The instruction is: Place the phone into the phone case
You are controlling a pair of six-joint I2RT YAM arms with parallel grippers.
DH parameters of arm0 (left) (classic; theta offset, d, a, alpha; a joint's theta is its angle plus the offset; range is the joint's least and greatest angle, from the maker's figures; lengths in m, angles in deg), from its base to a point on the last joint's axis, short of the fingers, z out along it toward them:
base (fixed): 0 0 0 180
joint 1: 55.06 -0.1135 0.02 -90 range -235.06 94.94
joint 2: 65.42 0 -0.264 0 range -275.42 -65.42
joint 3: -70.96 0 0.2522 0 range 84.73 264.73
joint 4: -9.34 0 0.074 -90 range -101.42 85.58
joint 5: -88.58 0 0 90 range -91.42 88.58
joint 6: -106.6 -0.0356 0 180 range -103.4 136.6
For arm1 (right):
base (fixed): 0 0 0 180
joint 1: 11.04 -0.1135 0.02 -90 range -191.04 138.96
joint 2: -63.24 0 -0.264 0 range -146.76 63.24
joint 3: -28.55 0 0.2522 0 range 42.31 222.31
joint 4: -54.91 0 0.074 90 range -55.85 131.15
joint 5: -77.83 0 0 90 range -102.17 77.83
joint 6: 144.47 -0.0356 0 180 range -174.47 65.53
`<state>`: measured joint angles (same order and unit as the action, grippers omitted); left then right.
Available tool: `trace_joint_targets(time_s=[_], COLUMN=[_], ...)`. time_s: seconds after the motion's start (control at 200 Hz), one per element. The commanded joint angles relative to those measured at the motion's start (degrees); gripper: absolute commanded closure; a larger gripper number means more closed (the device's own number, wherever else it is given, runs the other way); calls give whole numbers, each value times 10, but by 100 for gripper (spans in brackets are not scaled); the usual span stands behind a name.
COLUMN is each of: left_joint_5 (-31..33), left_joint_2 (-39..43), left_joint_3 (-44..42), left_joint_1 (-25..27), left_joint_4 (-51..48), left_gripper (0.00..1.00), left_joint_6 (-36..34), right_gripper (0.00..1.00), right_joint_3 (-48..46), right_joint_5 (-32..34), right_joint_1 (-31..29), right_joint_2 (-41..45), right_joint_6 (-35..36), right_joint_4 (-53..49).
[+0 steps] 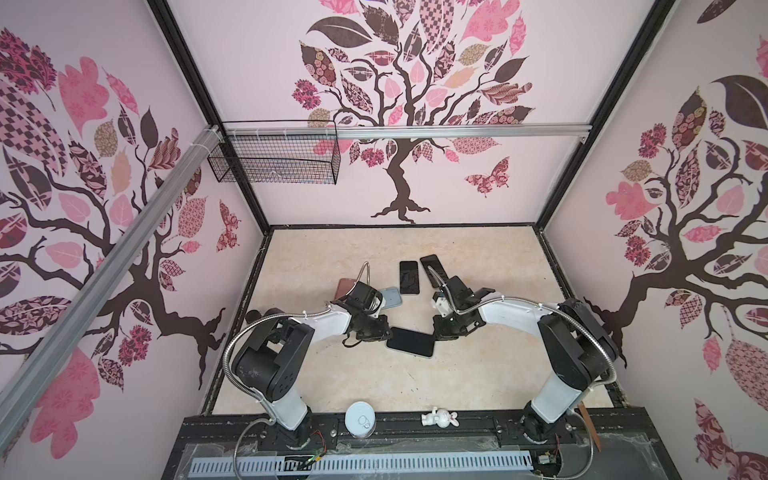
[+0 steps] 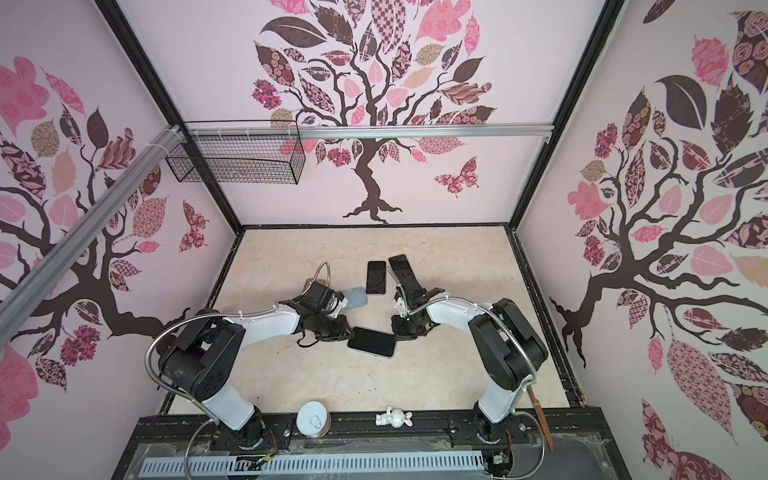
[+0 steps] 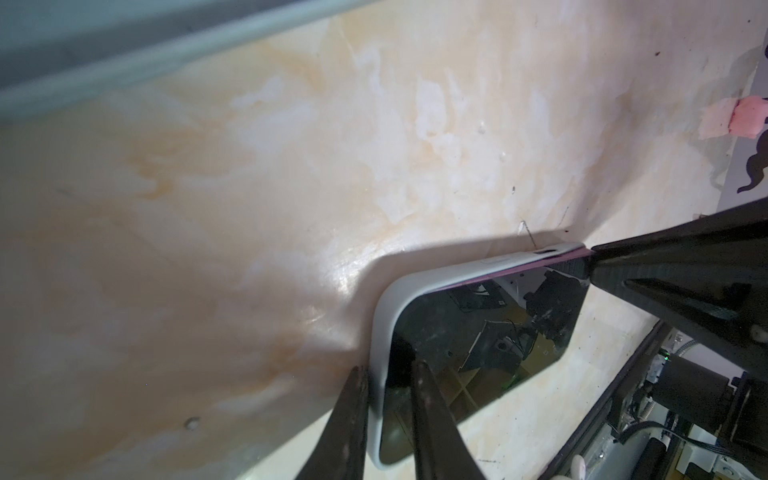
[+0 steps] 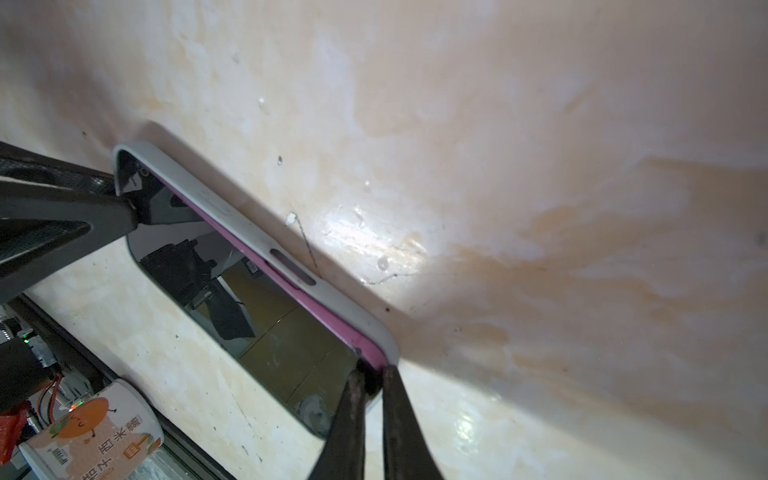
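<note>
Pink-edged phone [image 1: 411, 341] sits screen-up in the grey phone case [image 3: 384, 316], flat on the marble table [image 1: 374, 386] between the two arms. We see the left hand [image 3: 384, 374] pinching the case rim at one short end: one finger outside, one on the glass. Right hand [image 4: 374, 372] is clamped tight on a corner at the other end — phone and rim together. Along one long side the pink edge shows above the rim — not fully seated there.
</note>
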<state>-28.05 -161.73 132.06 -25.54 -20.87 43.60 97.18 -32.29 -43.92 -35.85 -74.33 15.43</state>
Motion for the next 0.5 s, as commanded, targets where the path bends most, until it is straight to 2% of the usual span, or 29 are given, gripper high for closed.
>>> trace_joint_targets(time_s=[0.0, 0.495], left_joint_5=[-30, -25], left_joint_2=[-6, -10], left_joint_3=[-8, -27], left_joint_1=[11, 11], left_joint_4=[49, 78], left_gripper=[79, 79], left_joint_6=[4, 24], right_gripper=[89, 89], right_joint_3=[-37, -27], right_joint_5=[67, 103], right_joint_1=[-37, -44], right_joint_2=[-110, -120], right_joint_6=[-4, 4], right_joint_4=[56, 30])
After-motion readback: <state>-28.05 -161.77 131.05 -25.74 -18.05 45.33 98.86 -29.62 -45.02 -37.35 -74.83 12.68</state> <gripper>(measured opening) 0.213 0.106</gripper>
